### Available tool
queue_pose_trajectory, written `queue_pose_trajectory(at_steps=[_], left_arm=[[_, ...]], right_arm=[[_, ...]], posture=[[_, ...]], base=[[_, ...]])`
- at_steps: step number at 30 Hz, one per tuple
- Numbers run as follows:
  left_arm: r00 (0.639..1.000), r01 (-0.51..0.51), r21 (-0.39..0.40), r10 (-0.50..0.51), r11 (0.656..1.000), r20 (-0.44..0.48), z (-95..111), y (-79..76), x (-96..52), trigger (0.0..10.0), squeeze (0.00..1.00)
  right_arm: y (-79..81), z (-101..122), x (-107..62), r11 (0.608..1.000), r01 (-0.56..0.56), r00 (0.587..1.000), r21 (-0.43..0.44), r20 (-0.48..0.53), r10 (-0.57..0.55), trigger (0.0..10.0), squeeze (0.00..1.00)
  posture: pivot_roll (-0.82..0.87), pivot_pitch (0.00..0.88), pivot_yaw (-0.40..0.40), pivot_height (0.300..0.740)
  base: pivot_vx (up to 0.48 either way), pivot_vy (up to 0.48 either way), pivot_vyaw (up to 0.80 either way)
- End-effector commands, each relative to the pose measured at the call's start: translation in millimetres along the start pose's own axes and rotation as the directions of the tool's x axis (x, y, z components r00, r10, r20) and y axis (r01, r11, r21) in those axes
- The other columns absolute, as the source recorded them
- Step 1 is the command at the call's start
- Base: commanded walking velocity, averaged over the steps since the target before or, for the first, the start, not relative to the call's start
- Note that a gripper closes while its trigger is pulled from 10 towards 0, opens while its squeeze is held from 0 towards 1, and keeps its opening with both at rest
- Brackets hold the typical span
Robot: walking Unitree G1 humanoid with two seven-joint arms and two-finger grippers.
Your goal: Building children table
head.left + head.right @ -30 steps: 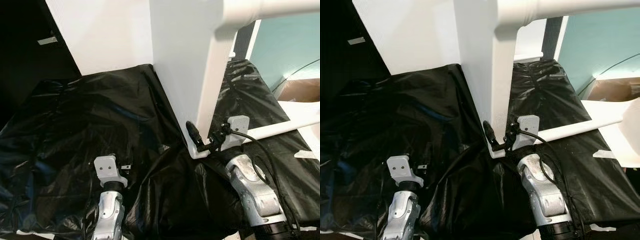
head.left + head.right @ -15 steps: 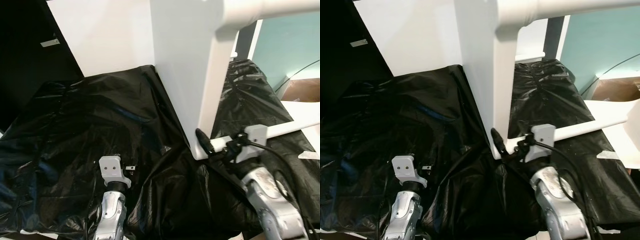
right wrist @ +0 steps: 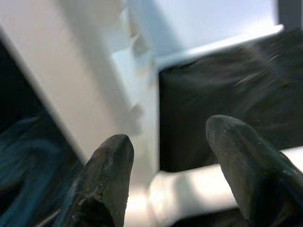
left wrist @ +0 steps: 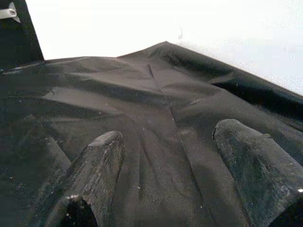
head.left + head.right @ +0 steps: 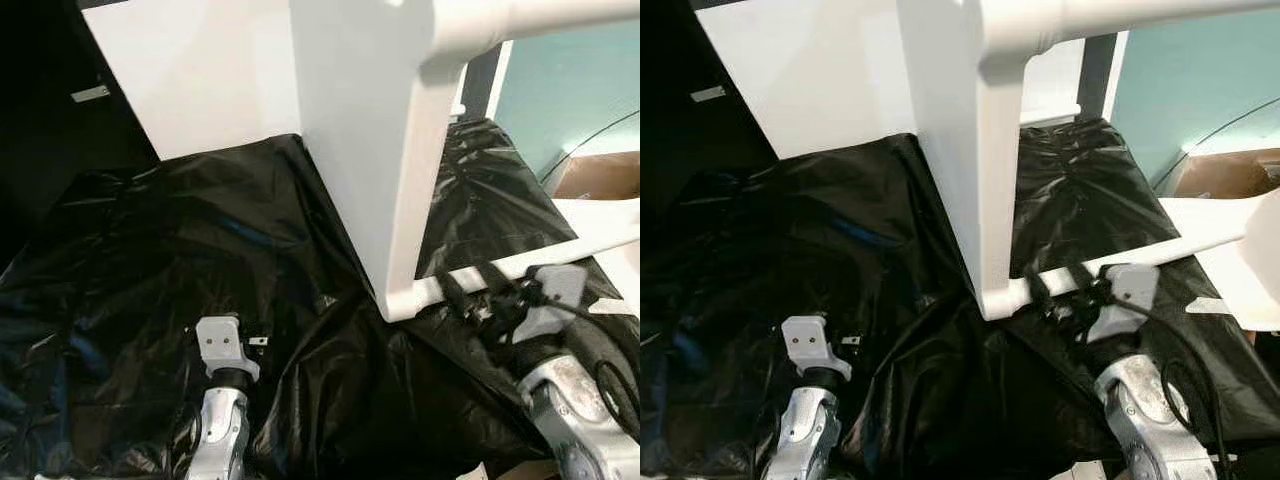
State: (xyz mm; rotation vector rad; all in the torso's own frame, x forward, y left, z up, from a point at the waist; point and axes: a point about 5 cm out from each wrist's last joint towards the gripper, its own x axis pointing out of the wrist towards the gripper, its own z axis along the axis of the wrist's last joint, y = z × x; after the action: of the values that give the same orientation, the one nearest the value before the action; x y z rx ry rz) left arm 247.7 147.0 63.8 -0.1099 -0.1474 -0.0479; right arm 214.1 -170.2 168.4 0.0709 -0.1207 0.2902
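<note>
Fingers spread, right gripper (image 3: pixel 165 156) at white table frame (image 5: pixel 370 170); left gripper (image 4: pixel 175 156) open over black sheet (image 5: pixel 150 260); no writing legible.

white table frame (image 5: pixel 370 180): 1 | black plastic sheet (image 5: pixel 180 260): 1 | cardboard box (image 5: pixel 600 178): 1

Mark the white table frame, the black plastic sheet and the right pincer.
White table frame (image 5: pixel 375 180), left eye view: the broad upright panel.
Black plastic sheet (image 5: pixel 150 260), left eye view: a wrinkled bare stretch left of the frame.
Right pincer (image 5: pixel 1065 295), right eye view: between its fingertips, at the frame's lower rail.
</note>
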Motion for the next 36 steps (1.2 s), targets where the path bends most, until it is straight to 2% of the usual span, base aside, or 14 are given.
queue_pose_trajectory(at_steps=[1, 3, 4, 5, 6, 7, 10, 14, 16, 17, 20, 29, 31, 36], left_arm=[[0.999, 0.033, 0.013, -0.033, 0.999, -0.018, -3, 3.3, -3.8, 10.0, 0.0], [0.999, 0.033, 0.013, -0.033, 0.999, -0.02, -3, 3.5, -4.1, 10.0, 0.0], [0.999, 0.034, 0.013, -0.034, 0.999, -0.021, -3, 3.5, -4.2, 10.0, 0.0], [0.999, 0.034, 0.013, -0.034, 0.999, -0.021, -3, 3.5, -4.2, 10.0, 0.0], [0.999, 0.035, 0.013, -0.035, 0.999, -0.022, -3, 3.1, -3.7, 10.0, 0.0], [0.999, 0.036, 0.013, -0.036, 0.999, -0.022, -4, 2.6, -3.2, 10.0, 0.0], [0.999, 0.037, 0.012, -0.037, 0.999, -0.02, -4, 1.0, -1.2, 10.0, 0.0], [0.999, 0.034, 0.012, -0.034, 0.999, -0.02, -4, 0.5, -1.1, 10.0, 0.0], [0.999, 0.026, 0.01, -0.026, 1.0, -0.021, -5, 0.9, -2.0, 10.0, 0.0], [0.999, 0.026, 0.01, -0.026, 1.0, -0.021, -5, 0.9, -2.0, 10.0, 0.0], [1.0, 0.006, 0.016, -0.006, 1.0, -0.02, -5, 3.1, -4.7, 10.0, 0.0], [1.0, -0.015, 0.021, 0.016, 1.0, -0.011, -4, 6.5, -6.9, 10.0, 0.0], [1.0, -0.02, 0.023, 0.02, 1.0, -0.009, -4, 7.9, -8.4, 10.0, 0.0], [1.0, -0.024, 0.025, 0.024, 0.999, -0.008, -3, 8.8, -9.4, 10.0, 0.0]], right_arm=[[-5.6, 7, 4.9, 0.999, 0.047, 0.998, -0.007, 0.043, -0.047, 10.0, 0.0], [-10.6, 9, 7.1, 0.996, 0.083, 0.995, -0.02, 0.055, -0.082, 10.0, 0.0], [-15.8, 9, 11.1, 0.992, 0.118, 0.991, -0.045, 0.06, -0.116, 3.5, 0.0], [-15.8, 9, 11.1, 0.992, 0.118, 0.991, -0.045, 0.06, -0.116, 3.5, 0.0], [-19.3, 10, 18.6, 0.988, 0.136, 0.989, -0.067, 0.07, -0.132, 2.7, 0.0], [-20.7, 10, 25.6, 0.986, 0.142, 0.988, -0.086, 0.071, -0.136, 0.0, 0.0], [-15.3, 11, 49.3, 0.987, 0.101, 0.992, -0.122, 0.084, -0.092, 0.0, 0.0], [-8.6, 10, 62.9, 0.99, 0.053, 0.995, -0.133, 0.087, -0.042, 0.0, 0.0], [0.5, 7, 78.3, 0.991, -0.009, 0.997, -0.136, 0.08, 0.02, 0.0, 0.0], [0.5, 7, 78.3, 0.991, -0.009, 0.997, -0.136, 0.08, 0.02, 0.0, 0.0], [15.0, 0, 104.7, 0.986, -0.093, 0.992, -0.135, 0.068, 0.103, 0.0, 0.0], [28.6, -12, 120.9, 0.979, -0.173, 0.983, -0.106, 0.04, 0.178, 0.0, 0.0], [45.8, -19, 126.8, 0.959, -0.273, 0.961, -0.071, 0.014, 0.275, 0.0, 0.0], [59.9, -24, 130.2, 0.928, -0.37, 0.929, -0.041, -0.003, 0.37, 0.0, 0.0]], posture=[[-0.08, 0.0, 0.128, 0.74], [-0.08, 0.0, 0.128, 0.74], [-0.08, 0.0, 0.128, 0.74], [-0.08, 0.0, 0.128, 0.74], [-0.09, 0.0, 0.129, 0.74], [-0.09, 0.0, 0.129, 0.74], [-0.08, 0.0, 0.124, 0.74], [-0.06, 0.0, 0.119, 0.74], [-0.06, 0.0, 0.116, 0.74], [-0.06, 0.0, 0.116, 0.74], [-0.02, 0.0, 0.094, 0.74], [0.01, 0.0, 0.086, 0.74], [0.02, 0.0, 0.084, 0.74], [0.03, 0.0, 0.083, 0.74]], base=[[0.0, 0.0, 0.0], [0.0, 0.0, 0.0], [0.0, 0.0, 0.0], [0.0, 0.0, 0.0], [0.0, 0.0, 0.0], [0.0, 0.0, 0.0], [0.0, 0.0, 0.0], [0.0, 0.0, 0.0], [0.0, 0.0, 0.0], [0.0, 0.0, 0.0], [0.0, 0.0, 0.0], [0.0, 0.0, 0.0], [0.0, 0.0, 0.0], [0.0, 0.0, 0.0]])
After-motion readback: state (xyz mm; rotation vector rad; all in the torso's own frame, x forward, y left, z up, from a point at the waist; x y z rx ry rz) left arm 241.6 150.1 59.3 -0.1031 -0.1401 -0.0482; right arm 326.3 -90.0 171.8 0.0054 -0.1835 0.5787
